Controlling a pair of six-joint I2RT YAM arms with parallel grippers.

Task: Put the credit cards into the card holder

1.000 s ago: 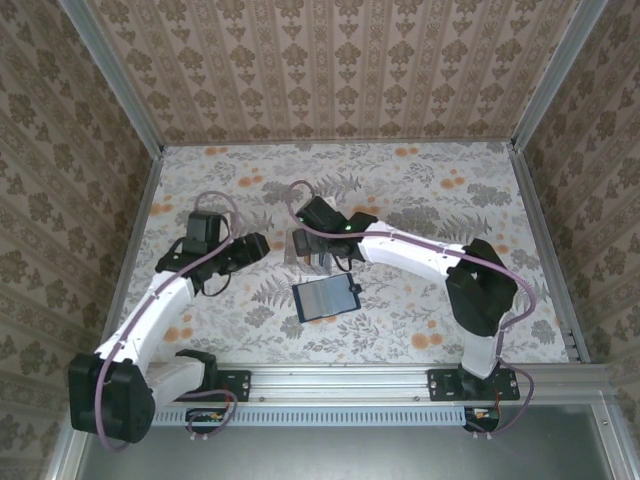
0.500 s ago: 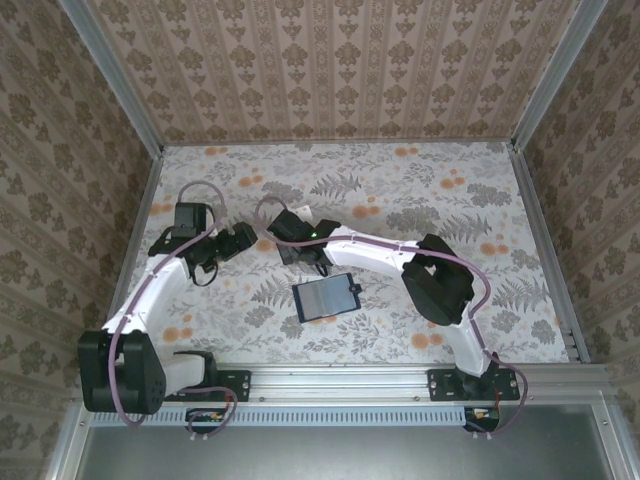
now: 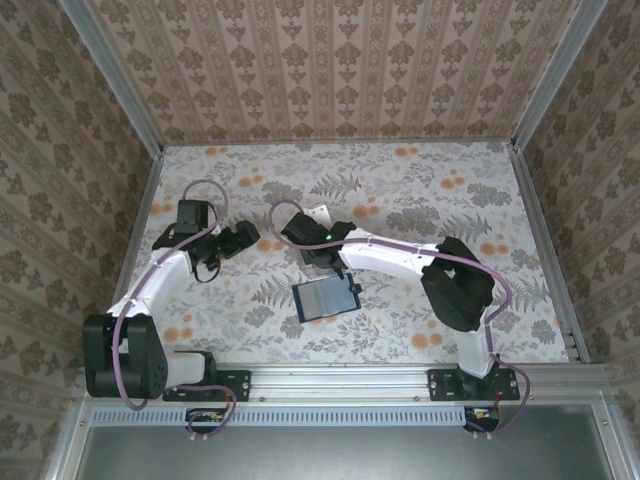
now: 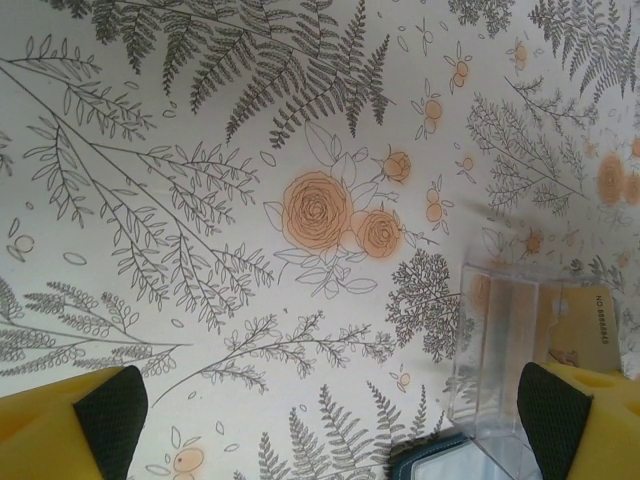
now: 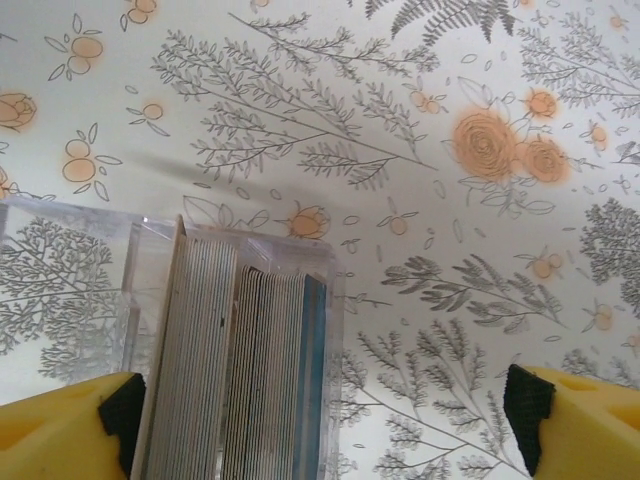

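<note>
Clear plastic rack (image 5: pixel 70 290) holds upright cards (image 5: pixel 240 370), navy card holder (image 3: pixel 325 297) lies nearby

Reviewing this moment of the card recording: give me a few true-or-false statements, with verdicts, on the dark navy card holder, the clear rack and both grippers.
1. The dark navy rectangular card holder lies on the floral-patterned table. True.
2. The left gripper is clamped on a card. False: its fingers stand wide apart and hold nothing.
3. The clear plastic slotted rack holds a row of thin cards standing on edge. True.
4. The card holder sits inside the clear rack. False: it lies on the table outside the rack, on the side nearer the arm bases.
5. The right gripper is open. True.
</note>
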